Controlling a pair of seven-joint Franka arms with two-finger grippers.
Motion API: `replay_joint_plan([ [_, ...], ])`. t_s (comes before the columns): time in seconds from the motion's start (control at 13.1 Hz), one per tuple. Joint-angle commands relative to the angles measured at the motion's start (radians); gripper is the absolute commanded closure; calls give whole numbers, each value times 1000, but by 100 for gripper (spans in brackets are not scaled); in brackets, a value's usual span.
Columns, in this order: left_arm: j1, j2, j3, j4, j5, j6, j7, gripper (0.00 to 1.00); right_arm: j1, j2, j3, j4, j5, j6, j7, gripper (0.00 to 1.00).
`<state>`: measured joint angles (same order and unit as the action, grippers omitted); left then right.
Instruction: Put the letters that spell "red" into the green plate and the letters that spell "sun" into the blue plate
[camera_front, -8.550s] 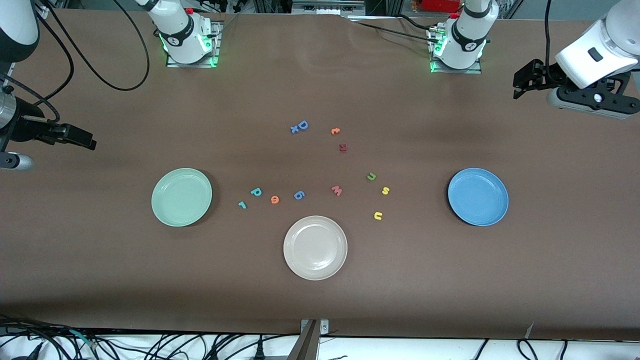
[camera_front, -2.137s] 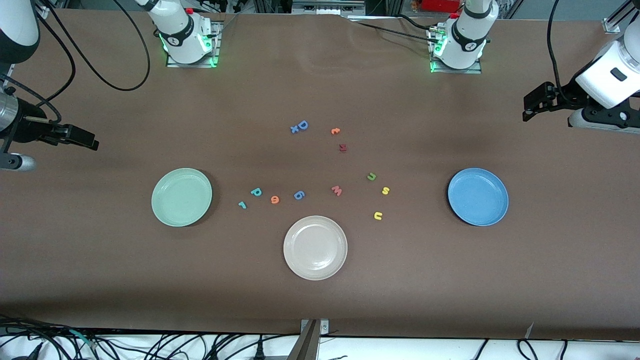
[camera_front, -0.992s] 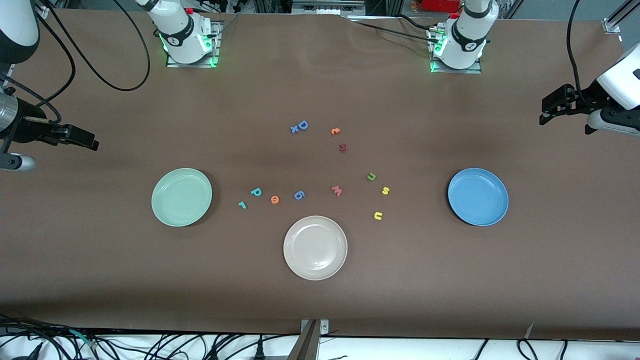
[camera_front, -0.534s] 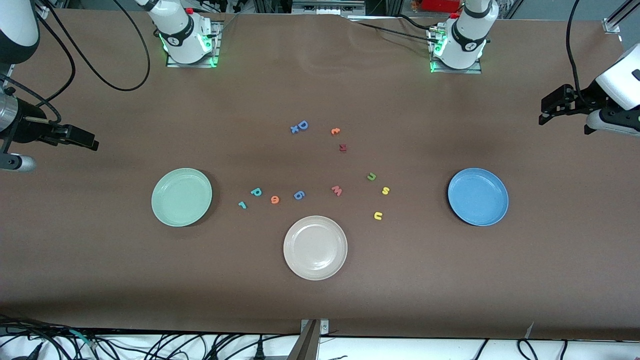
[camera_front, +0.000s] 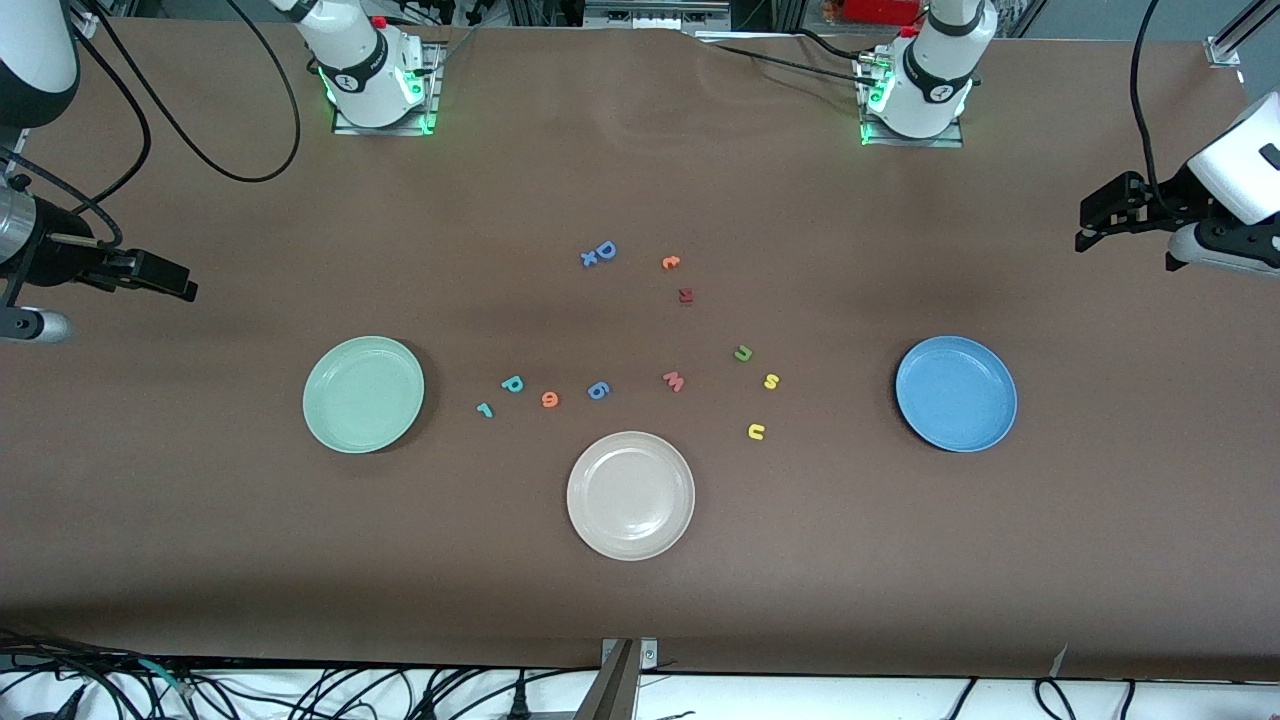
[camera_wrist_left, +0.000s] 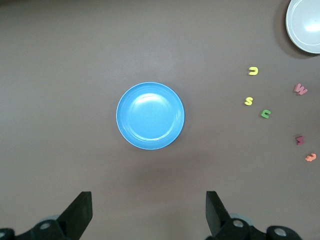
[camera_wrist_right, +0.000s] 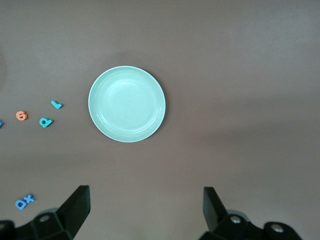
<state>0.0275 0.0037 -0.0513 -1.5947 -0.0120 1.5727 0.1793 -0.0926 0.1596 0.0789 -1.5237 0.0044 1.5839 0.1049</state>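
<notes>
The green plate (camera_front: 363, 394) (camera_wrist_right: 127, 104) holds nothing. Beside it, toward the table's middle, lie the teal "r" (camera_front: 485, 410) (camera_wrist_right: 56, 104), the teal "d" (camera_front: 512, 384) (camera_wrist_right: 46, 122) and the orange "e" (camera_front: 549, 399) (camera_wrist_right: 21, 115). The blue plate (camera_front: 956, 393) (camera_wrist_left: 150, 116) is bare too. The olive "n" (camera_front: 743, 353) (camera_wrist_left: 265, 114), yellow "s" (camera_front: 771, 381) (camera_wrist_left: 248, 101) and yellow "u" (camera_front: 756, 432) (camera_wrist_left: 253, 71) lie beside it. My left gripper (camera_front: 1098, 212) (camera_wrist_left: 149, 210) hangs open over bare table at its end. My right gripper (camera_front: 165, 280) (camera_wrist_right: 146, 207) waits open at the other end.
A beige-white plate (camera_front: 630, 495) sits nearest the front camera, between the two letter groups. A blue "6" (camera_front: 597, 390) and pink "w" (camera_front: 674, 381) lie between the groups. Farther from the camera lie a blue "D" (camera_front: 605, 250), a small orange letter (camera_front: 670, 262) and a dark red one (camera_front: 685, 295).
My left gripper has drawn outward toward its end of the table and has almost come to rest. The right arm, the plates and the letters have not moved.
</notes>
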Motion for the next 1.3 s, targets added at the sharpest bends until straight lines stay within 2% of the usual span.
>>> replay_joint_plan([
  [0.0,-11,1,1,6,24,0,-24,0,-10,9,4,28,20,-22,-14,0],
  [0.61,-15,6,-1,1,14,-60,-26,0,-10,9,4,28,20,-22,-14,0],
  [0.99,-63,51,-8,6,26,-53,-24,0,-10,9,4,28,20,-24,-14,0],
  [1.22,-125,143,-10,9,12,-49,-23,0,-10,9,4,27,20,-24,-14,0],
])
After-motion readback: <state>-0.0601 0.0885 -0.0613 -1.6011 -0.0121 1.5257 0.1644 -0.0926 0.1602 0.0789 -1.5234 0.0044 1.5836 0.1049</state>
